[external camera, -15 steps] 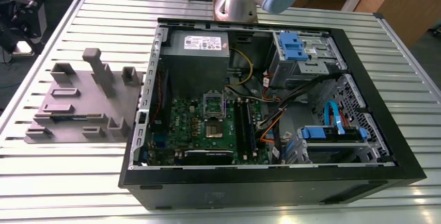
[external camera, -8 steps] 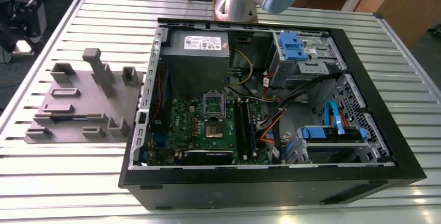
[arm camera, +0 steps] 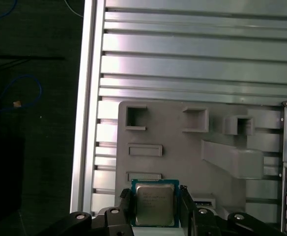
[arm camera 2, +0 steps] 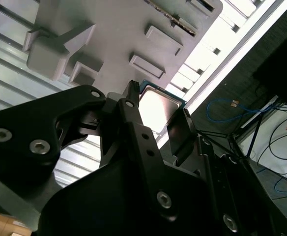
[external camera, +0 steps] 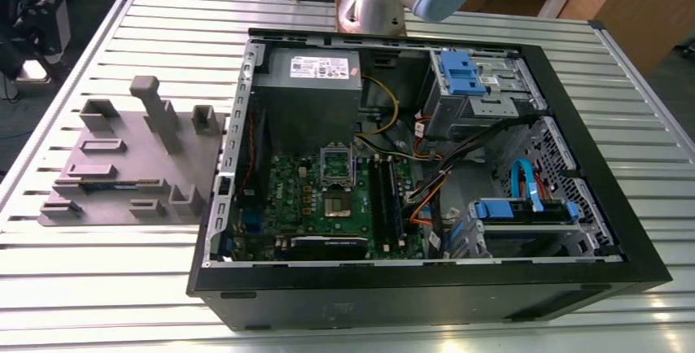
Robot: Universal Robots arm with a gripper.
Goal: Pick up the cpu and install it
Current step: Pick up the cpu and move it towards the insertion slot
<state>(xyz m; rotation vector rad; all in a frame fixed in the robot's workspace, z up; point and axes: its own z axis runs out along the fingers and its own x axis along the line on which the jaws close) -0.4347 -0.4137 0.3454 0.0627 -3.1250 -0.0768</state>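
In both wrist views my gripper [arm camera: 155, 199] [arm camera 2: 157, 117] is shut on the cpu [arm camera: 155, 205] [arm camera 2: 156, 104], a small square chip with a shiny silver top and a green rim. One black finger [arm camera: 125, 206] presses each side of it. The chip hangs well above the grey plastic fixture [arm camera: 183, 147] [arm camera 2: 119, 44] [external camera: 130, 166], near one of its edges. In the exterior view the metal-framed socket [external camera: 337, 180] sits on the green motherboard [external camera: 293, 198] inside the open computer case [external camera: 434, 280].
The fixture, with its raised blocks and pockets, lies on the slatted metal table [external camera: 608, 84] to the exterior view's left of the case. The arm's base [external camera: 375, 3] stands behind the case. Cables, drive bays and a power supply [external camera: 309, 68] crowd the case.
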